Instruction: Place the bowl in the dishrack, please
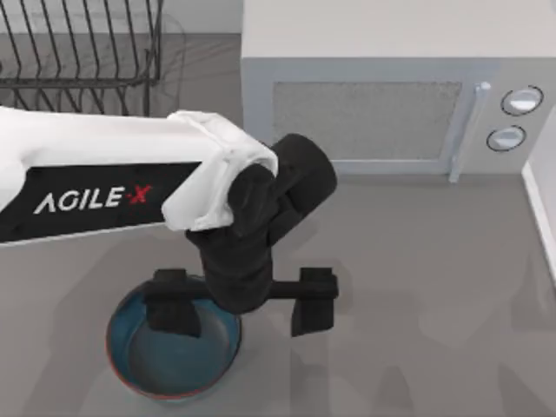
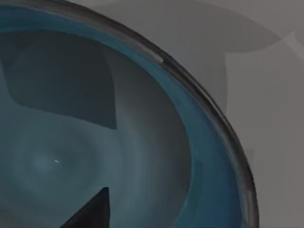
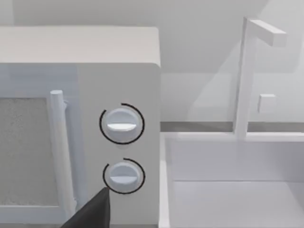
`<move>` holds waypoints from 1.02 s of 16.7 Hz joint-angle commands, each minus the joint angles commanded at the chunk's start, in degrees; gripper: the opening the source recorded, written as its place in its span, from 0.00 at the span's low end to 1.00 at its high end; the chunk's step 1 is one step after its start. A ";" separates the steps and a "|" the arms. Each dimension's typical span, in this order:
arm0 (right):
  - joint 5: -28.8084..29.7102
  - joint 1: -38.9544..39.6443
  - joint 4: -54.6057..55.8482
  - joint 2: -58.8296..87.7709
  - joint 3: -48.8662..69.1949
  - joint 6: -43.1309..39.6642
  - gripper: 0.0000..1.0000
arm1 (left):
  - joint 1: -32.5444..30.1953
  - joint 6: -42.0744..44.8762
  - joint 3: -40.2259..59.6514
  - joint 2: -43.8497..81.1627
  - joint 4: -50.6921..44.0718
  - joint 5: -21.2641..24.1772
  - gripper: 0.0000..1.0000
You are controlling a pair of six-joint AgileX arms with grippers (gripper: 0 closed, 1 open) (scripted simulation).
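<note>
The bowl [image 1: 165, 360], teal-blue inside with a thin orange-red rim, sits upright on the grey table at the front left. My left gripper [image 1: 243, 304] hangs open over the bowl's right rim. One finger [image 1: 174, 306] is above the bowl's inside, and the other [image 1: 314, 300] is outside it over the table. The left wrist view looks closely into the bowl [image 2: 142, 142], whose dark rim curves across the picture. The black wire dishrack [image 1: 78, 52] stands at the back left. My right gripper [image 3: 95, 216] is parked facing the microwave's knobs.
A pale-grey microwave [image 1: 391, 104] stands at the back centre and right, its handle and two knobs [image 3: 121, 124] toward me. A white sink [image 3: 237, 190] with a faucet lies to its right. Bare table spreads right of the bowl.
</note>
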 joint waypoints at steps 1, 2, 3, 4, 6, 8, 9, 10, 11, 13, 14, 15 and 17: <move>0.00 0.00 0.00 0.00 0.00 0.00 1.00 | -0.02 -0.01 -1.36 0.67 1.85 0.00 1.00; 0.00 0.00 0.00 0.00 0.00 0.00 1.00 | -0.05 -0.03 -2.33 1.16 3.11 0.01 1.00; 0.00 0.00 0.00 0.00 0.00 0.00 1.00 | -0.06 -0.04 -2.84 1.42 3.74 0.01 1.00; 0.00 0.00 0.00 0.00 0.00 0.00 1.00 | -0.06 -0.04 -2.91 1.45 3.83 0.01 1.00; 0.00 0.00 0.00 0.00 0.00 0.00 1.00 | -0.06 -0.04 -2.91 1.45 3.83 0.01 1.00; 0.00 0.00 0.00 0.00 0.00 0.00 1.00 | -0.06 -0.04 -2.91 1.45 3.83 0.01 0.92; 0.00 0.00 0.00 0.00 0.00 0.00 1.00 | -0.06 -0.04 -2.91 1.45 3.83 0.01 0.85; 0.00 0.00 0.00 0.00 0.00 0.00 1.00 | -0.06 -0.04 -2.91 1.45 3.83 0.01 0.77; 0.00 0.00 0.00 0.00 0.00 0.00 1.00 | -0.06 -0.04 -2.91 1.45 3.83 0.01 0.70; 0.00 0.00 0.00 0.00 0.00 0.00 1.00 | -0.06 -0.04 -2.91 1.45 3.83 0.01 0.55; 0.00 0.00 0.00 0.00 0.00 0.00 1.00 | -0.06 -0.04 -2.91 1.45 3.83 0.01 0.47; 0.00 0.00 0.00 0.00 0.00 0.00 1.00 | -0.06 -0.04 -2.91 1.45 3.83 0.01 0.40; 0.00 0.00 0.00 0.00 0.00 0.00 1.00 | -0.06 -0.04 -2.91 1.45 3.83 0.01 0.25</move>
